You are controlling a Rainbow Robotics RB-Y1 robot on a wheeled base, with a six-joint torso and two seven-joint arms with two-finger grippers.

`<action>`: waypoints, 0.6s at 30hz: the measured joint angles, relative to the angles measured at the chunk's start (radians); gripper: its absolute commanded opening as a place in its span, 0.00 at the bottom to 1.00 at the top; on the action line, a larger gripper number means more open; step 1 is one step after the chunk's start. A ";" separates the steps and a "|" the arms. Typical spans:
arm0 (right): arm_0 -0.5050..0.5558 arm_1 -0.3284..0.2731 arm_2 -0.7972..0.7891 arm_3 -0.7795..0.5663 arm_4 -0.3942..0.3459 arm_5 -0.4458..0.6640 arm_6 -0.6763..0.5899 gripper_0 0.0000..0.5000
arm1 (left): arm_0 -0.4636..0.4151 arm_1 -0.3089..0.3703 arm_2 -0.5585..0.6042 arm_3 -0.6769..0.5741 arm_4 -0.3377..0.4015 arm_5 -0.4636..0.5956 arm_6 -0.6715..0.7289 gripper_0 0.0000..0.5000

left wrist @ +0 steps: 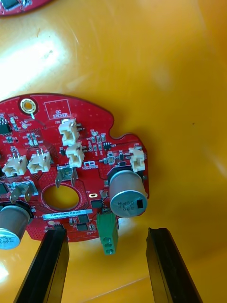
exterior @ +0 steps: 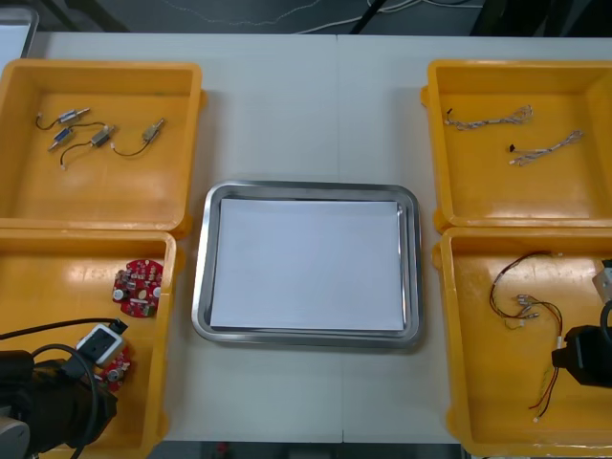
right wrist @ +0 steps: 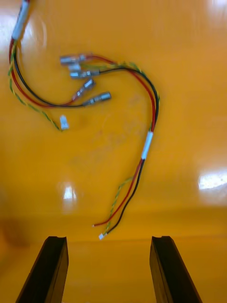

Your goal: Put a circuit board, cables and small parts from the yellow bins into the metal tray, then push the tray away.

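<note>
Round red circuit board (left wrist: 71,165) lies flat on the floor of the near left yellow bin (exterior: 57,287), and my left gripper (left wrist: 108,232) hangs low over its near edge. I see the two black fingers (left wrist: 47,265) spread apart, holding nothing; a small green connector (left wrist: 108,229) on the board's edge sits between their tips. A second red board (exterior: 137,287) lies farther back in the same bin. My right gripper (right wrist: 109,239) hangs over the near right yellow bin (exterior: 488,402), its fingers likewise wide apart and holding nothing. They are just short of the loose ends of a bundle of red, black and yellow-green cables (right wrist: 144,142) with metal terminals. Between the bins, at the middle of the light table (exterior: 306,105), sits the metal tray (exterior: 413,277), white inside. The far left yellow bin (exterior: 105,191) holds several small metal parts (exterior: 100,137) with dark leads. The far right yellow bin (exterior: 497,196) holds two pale twisted cables (exterior: 488,120), lying apart from each other
</note>
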 measured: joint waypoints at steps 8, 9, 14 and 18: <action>-0.087 0.000 0.000 0.112 0.007 -0.002 0.000 1.00 | -0.012 -0.007 -0.001 0.019 -0.004 -0.003 0.000 0.56; -0.092 0.000 0.000 0.120 0.009 -0.003 0.000 1.00 | -0.012 -0.008 -0.001 0.019 -0.005 -0.003 0.000 0.43; -0.102 0.000 0.000 0.160 0.016 -0.050 0.000 1.00 | -0.012 -0.010 -0.002 0.020 -0.005 -0.003 0.000 0.00; -0.103 0.000 0.004 0.194 0.025 -0.089 0.000 1.00 | -0.014 -0.010 -0.004 0.020 -0.005 -0.003 0.000 0.00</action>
